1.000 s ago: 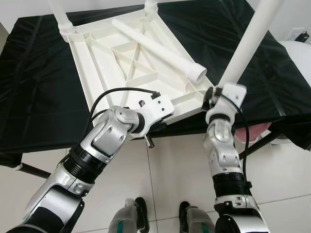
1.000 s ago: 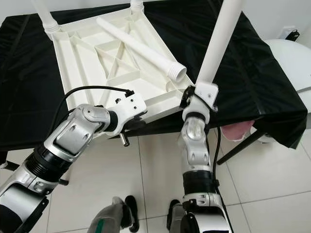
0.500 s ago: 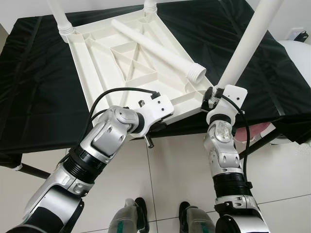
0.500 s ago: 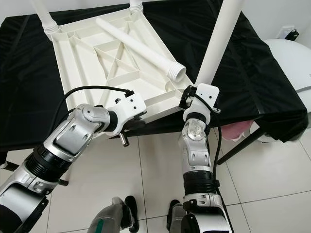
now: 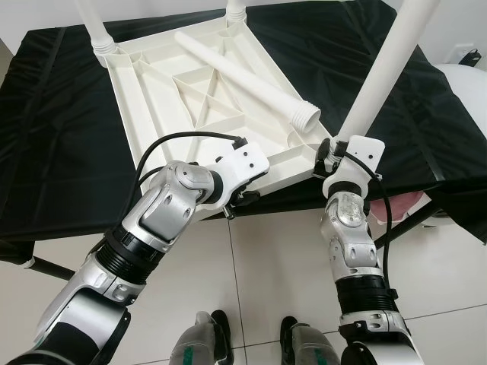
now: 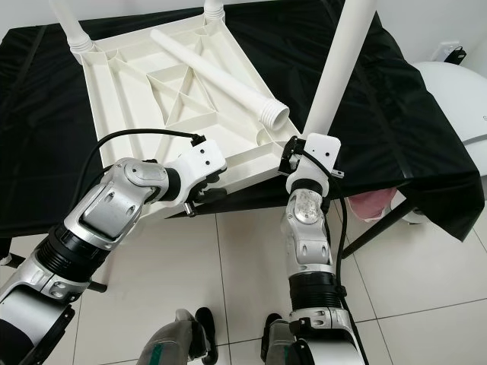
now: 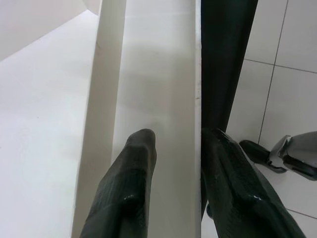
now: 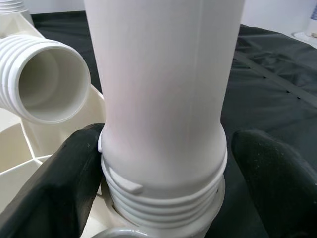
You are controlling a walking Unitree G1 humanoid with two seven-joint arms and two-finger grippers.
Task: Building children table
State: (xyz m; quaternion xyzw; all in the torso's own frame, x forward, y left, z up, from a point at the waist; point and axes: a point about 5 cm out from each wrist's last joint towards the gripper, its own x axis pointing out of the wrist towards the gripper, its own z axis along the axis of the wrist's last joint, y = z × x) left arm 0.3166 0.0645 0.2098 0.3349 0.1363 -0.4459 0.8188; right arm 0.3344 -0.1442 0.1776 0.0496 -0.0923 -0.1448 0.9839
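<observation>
The white children's table top point(image 5: 205, 99) lies upside down on the black-draped worktop point(image 5: 53, 152), its near edge overhanging the front. The left end effector point(image 7: 173, 163) has its open fingers astride that near rim. The right end effector point(image 8: 163, 173) has both fingers spread (a clear gap on one side) around an upright white leg point(image 6: 335, 68) whose threaded end sits at the near-right corner socket. A loose leg point(image 5: 243, 76) lies across the underside ribs.

A loose leg point(image 5: 247, 78) lies on the upturned tabletop point(image 5: 160, 106), which rests on the cloth-covered table point(image 5: 53, 137).
</observation>
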